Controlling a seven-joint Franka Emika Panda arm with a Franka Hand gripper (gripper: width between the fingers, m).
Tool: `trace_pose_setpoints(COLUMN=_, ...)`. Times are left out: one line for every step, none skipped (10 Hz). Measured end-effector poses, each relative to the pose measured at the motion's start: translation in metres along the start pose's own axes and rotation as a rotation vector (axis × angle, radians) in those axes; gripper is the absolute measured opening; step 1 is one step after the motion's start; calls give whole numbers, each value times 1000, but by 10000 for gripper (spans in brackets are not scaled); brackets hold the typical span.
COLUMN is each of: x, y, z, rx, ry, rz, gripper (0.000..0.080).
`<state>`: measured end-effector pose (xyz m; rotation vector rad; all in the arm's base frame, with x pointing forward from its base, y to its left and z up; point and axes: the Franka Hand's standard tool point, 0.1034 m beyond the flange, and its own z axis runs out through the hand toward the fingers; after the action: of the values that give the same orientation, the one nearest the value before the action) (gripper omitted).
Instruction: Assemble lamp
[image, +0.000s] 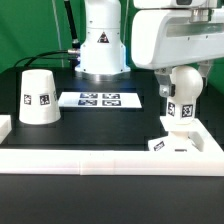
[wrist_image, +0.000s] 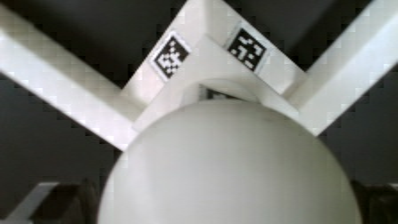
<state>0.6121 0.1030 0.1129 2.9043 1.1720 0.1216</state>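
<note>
Jaws: down around the bulb (image: 181, 103), one on either side. The wrist view shows the fingertips beside it, but I cannot tell whether they are clamped on it or standing free.

Bulb: a matte white ball. It is upright under the arm (image: 168, 38) on the exterior view's right. In the wrist view its rounded body (wrist_image: 222, 160) fills the near part of the picture.

Base: the blocky square base (image: 170, 146) sits directly beneath the bulb, with tags on its faces. The bulb's lower end meets the base's top, and whether it is seated cannot be told. The wrist view shows two tags on the base (wrist_image: 205, 55) beyond the bulb.

Rim: the base is tucked into a corner of the raised white rim (image: 100, 158) — the wrist view shows two white walls (wrist_image: 54, 75) closing in a V behind it.

Shade: the truncated-cone shade (image: 40, 97) stands wide end down on the exterior view's left, tag facing the camera — well apart from bulb and base.

Marker board: the marker board (image: 100, 99) lies flat on the counter (image: 100, 128), between the shade and the arm.

Counter: black, bounded by the white rim.
</note>
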Motion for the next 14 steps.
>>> trace_pose_setpoints(x=-1, y=1, z=0, rx=-1, ry=-1, rz=-81, gripper=698)
trace_pose_setpoints(x=-1, y=2, z=0, rx=-4, ry=-3, rz=-174, gripper=698)
trace_pose_setpoints(x=-1, y=2, z=0, rx=-10, ry=-8, rz=-245, gripper=698)
trace_pose_setpoints(x=-1, y=1, z=1, rx=-17, ry=-16, rz=-311, gripper=698)
trace_pose_setpoints(x=0, y=0, z=2, rx=-26, ry=-28, rz=-399, gripper=698)
trace_pose_setpoints(x=1, y=-1, z=2, rx=-33, ry=-36, rz=-463, gripper=698)
trace_pose_setpoints(x=1, y=-2, z=2, rx=-36, ry=-40, rz=-484, gripper=698)
trace_pose_setpoints(x=0, y=0, z=2, rx=-38, ry=-44, rz=-513, gripper=698)
trace_pose_setpoints(x=0, y=0, z=2, rx=-38, ry=-44, rz=-502, gripper=573)
trace_pose_setpoints(x=-1, y=0, z=2, rx=-38, ry=-44, rz=-502, gripper=577)
trace_pose_setpoints(x=-1, y=0, z=2, rx=-38, ry=-44, rz=-492, gripper=577)
trace_pose_setpoints(x=-1, y=0, z=2, rx=-39, ry=-43, rz=-463, gripper=577)
trace_pose_setpoints(x=-1, y=1, z=2, rx=-39, ry=-43, rz=-462, gripper=577)
trace_pose_setpoints(x=-1, y=1, z=2, rx=-38, ry=-41, rz=-384, gripper=577)
